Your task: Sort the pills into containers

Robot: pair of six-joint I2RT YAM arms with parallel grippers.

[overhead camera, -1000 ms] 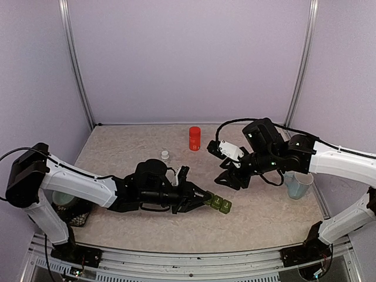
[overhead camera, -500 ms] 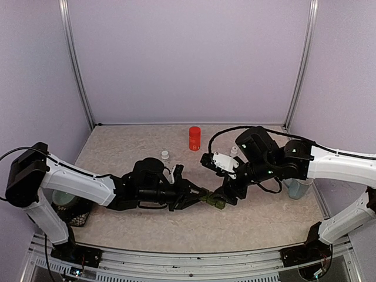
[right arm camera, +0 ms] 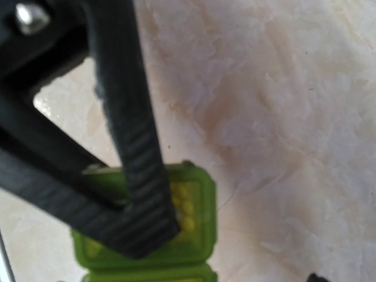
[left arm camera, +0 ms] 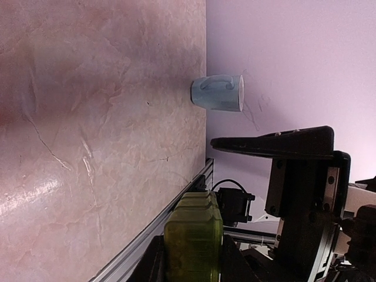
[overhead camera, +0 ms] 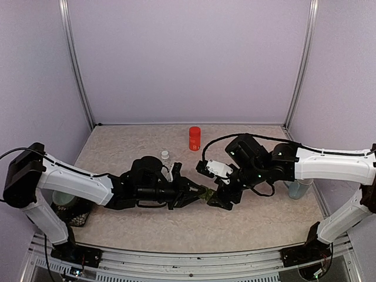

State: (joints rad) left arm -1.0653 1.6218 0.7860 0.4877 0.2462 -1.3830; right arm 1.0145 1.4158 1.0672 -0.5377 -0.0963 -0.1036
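the left end effector (overhead camera: 195, 194) clamps narrow on one end of the green containers (left arm camera: 192, 241) in the middle of the surface (overhead camera: 258, 220), long axis pointing at the right arm (overhead camera: 329, 164). the right end effector (overhead camera: 221, 198), spread wide, sits right over the free end, one finger (right arm camera: 136, 153) across a compartment (right arm camera: 191, 202).

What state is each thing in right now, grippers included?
containers: held by one end in the left gripper; lids open or closed, cannot tell.
left gripper: shut on the containers.
right gripper: open, at the containers' free end.
red bottle: upright, cap on.
small vial: upright.
blue mug: upright on the table; contents not visible.
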